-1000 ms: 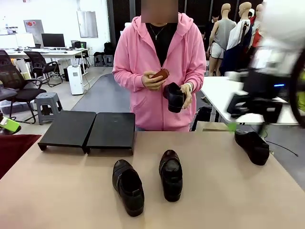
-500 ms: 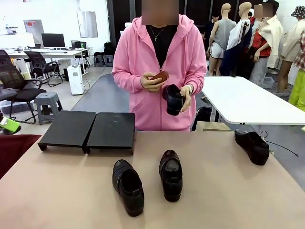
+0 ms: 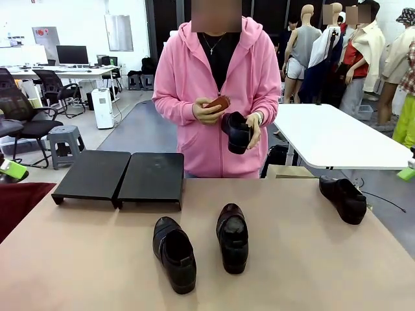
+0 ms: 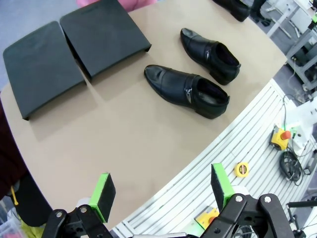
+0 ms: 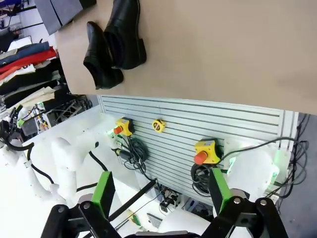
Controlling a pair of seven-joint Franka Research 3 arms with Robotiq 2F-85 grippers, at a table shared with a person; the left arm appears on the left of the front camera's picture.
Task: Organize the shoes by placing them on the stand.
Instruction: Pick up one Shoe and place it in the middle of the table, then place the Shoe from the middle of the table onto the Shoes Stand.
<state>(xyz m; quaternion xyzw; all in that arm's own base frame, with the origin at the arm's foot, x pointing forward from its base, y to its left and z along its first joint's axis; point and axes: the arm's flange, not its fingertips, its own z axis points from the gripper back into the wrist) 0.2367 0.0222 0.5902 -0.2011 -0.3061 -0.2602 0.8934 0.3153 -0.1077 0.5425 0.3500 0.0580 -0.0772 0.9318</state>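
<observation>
Left end effector (image 4: 162,191) and right end effector (image 5: 161,192) hang with jaws apart and empty; with two shoes (image 3: 174,254) close together on the middle of the tabletop (image 3: 311,259) and the stand (image 3: 120,175) bare at far left, a grab could nudge the neighbour or slip on glossy leather.

My front camera looks across the tabletop (image 3: 311,259) at the person (image 3: 214,84). Both wrist cameras look down from well above. All views share two shoes (image 4: 188,89).

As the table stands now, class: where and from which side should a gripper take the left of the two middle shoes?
The left middle shoe stands on its sole, opening up, heel toward the robot. Probably come from above and pinch one side wall at the opening.
</observation>
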